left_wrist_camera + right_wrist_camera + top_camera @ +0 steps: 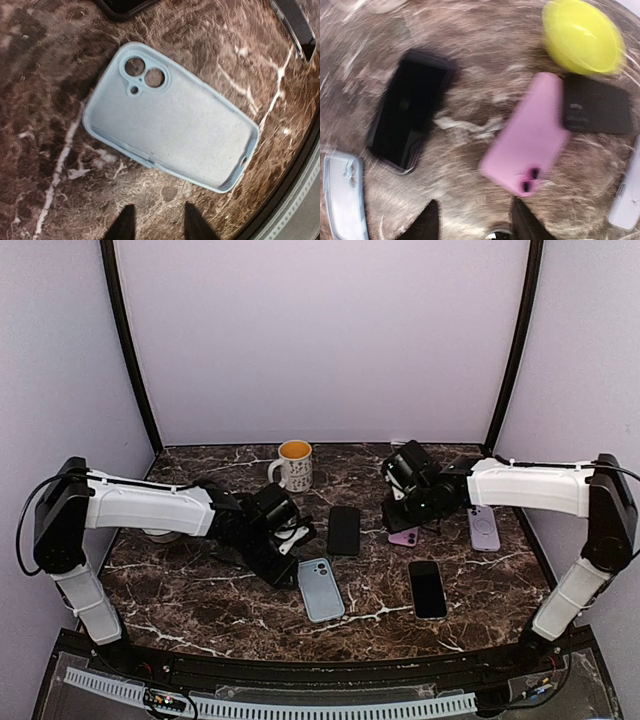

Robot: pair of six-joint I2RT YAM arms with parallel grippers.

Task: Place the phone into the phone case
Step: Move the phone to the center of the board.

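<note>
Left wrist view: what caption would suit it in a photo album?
Empty light-blue phone case on the dark marble table, the left gripper open just short of its edge.

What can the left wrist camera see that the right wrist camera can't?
Only the left wrist view shows the light blue phone case whole: empty, inside up, camera holes showing. Only the right wrist view shows a pink phone or case and a round yellow thing. Both show the marble table and that blue case, though not all of it in the right view.
</note>
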